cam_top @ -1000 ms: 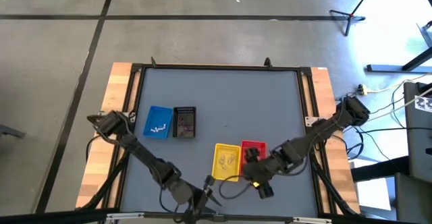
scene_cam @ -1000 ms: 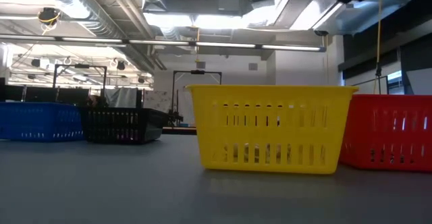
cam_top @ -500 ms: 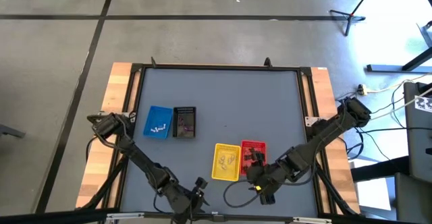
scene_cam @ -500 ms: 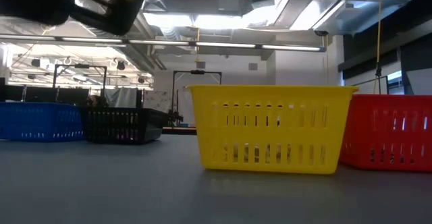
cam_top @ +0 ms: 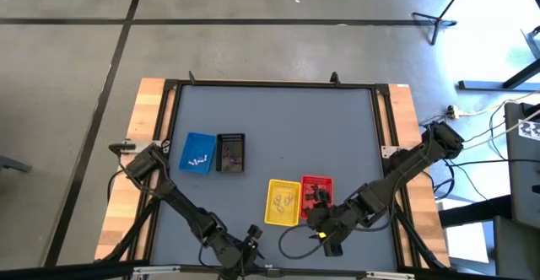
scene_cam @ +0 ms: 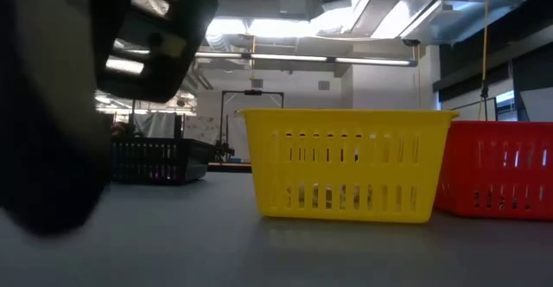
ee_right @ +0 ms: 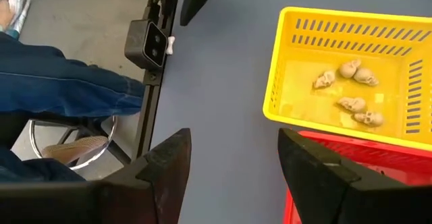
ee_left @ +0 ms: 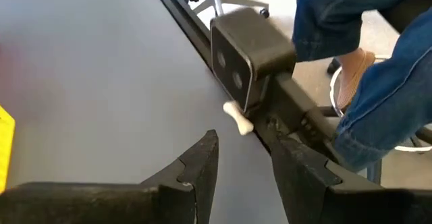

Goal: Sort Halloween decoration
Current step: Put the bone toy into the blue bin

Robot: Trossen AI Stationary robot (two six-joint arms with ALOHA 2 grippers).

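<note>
A small white bone point(ee_left: 237, 118) lies at the grey table's point(cam_top: 287, 120) front edge, touching a boxy black camera point(ee_left: 248, 48); the left gripper point(ee_left: 244, 160) hovers beside it, jaws part open and empty. The right gripper point(ee_right: 233, 158), jaws also part open, hangs near the yellow mesh basket point(ee_right: 290, 42) holding tan skulls point(ee_right: 352, 104). Red point(ee_right: 378, 163), blue point(cam_top: 199, 153) and black point(cam_top: 231, 153) baskets stand nearby. A seated person's jeans point(ee_left: 364, 62) show beyond the rail.
</note>
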